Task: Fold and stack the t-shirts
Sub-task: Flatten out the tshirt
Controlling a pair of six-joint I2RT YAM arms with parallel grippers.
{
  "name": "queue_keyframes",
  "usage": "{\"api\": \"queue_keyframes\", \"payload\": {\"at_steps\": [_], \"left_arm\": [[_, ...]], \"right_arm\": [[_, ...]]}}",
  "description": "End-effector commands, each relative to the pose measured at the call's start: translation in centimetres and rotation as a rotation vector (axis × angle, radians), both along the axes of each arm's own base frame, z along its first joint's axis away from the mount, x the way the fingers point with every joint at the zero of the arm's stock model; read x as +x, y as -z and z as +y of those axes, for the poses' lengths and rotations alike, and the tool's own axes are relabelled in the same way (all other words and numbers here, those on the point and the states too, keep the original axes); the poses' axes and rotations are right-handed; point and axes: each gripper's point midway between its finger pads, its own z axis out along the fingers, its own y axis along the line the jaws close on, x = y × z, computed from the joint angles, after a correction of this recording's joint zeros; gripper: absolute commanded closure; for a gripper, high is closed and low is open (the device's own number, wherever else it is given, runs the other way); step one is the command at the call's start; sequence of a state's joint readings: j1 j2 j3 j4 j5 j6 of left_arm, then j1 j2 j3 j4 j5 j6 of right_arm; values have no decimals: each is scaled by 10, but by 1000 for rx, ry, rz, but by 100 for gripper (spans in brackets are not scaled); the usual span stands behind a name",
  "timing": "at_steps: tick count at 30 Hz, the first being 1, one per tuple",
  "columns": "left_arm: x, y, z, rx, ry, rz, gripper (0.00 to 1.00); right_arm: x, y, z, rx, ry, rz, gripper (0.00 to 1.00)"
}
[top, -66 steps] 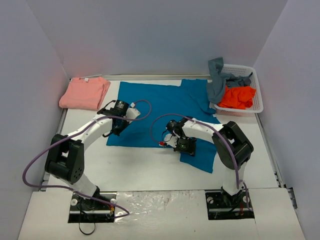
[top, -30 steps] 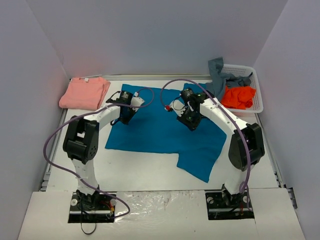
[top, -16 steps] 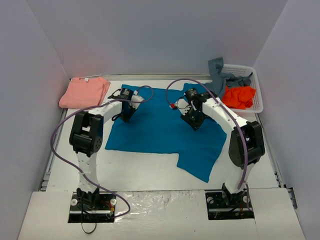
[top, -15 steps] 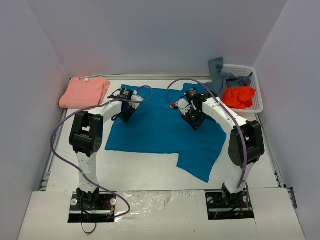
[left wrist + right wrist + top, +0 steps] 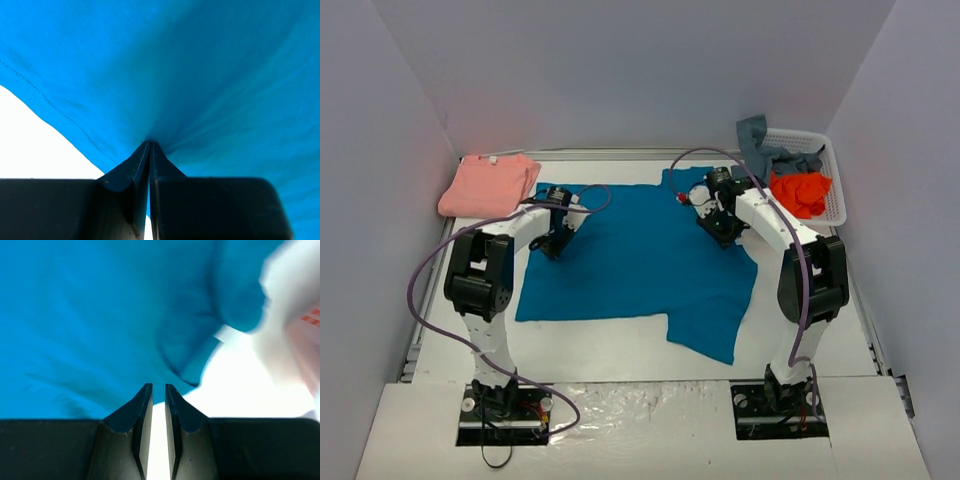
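Observation:
A teal-blue t-shirt (image 5: 630, 255) lies spread flat across the middle of the table, one sleeve trailing toward the front right. My left gripper (image 5: 556, 240) (image 5: 149, 143) sits at its upper left part, shut, its tips pressing down on the teal cloth (image 5: 200, 75). At the shirt's upper right edge my right gripper (image 5: 722, 228) (image 5: 156, 386) stands open by a narrow gap. White table shows between its fingers and the teal cloth (image 5: 100, 315) lies just beyond the tips. A folded salmon-pink shirt (image 5: 490, 185) rests at the back left.
A white lattice basket (image 5: 830, 205) stands at the back right, close to my right gripper. It holds a bright orange shirt (image 5: 798, 193), and a grey-blue shirt (image 5: 758, 150) hangs over its rim. Grey walls close in the table on three sides.
My left gripper has dragged the teal shirt's upper left part further left, and the whole shirt has shifted that way. My right gripper has moved back and right, toward the basket.

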State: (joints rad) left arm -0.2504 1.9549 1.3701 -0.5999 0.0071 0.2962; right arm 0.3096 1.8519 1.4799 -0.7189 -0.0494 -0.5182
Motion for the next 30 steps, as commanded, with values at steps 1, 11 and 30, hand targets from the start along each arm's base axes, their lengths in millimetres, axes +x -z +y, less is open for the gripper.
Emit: {"api": "queue_keyframes", "payload": {"at_steps": [1,11,30], "left_arm": [[-32,-7,28,68,-15,79,98],[-29,-40,34,60,-34,-18,98],[-17,-126,23,-55,-77,-293,98]], "right_arm": [[18,-8,-18,-49,82,-57,88],[69,7,-9,-51,150,-129,100],[218,12,30,79,240,-353,100]]}}
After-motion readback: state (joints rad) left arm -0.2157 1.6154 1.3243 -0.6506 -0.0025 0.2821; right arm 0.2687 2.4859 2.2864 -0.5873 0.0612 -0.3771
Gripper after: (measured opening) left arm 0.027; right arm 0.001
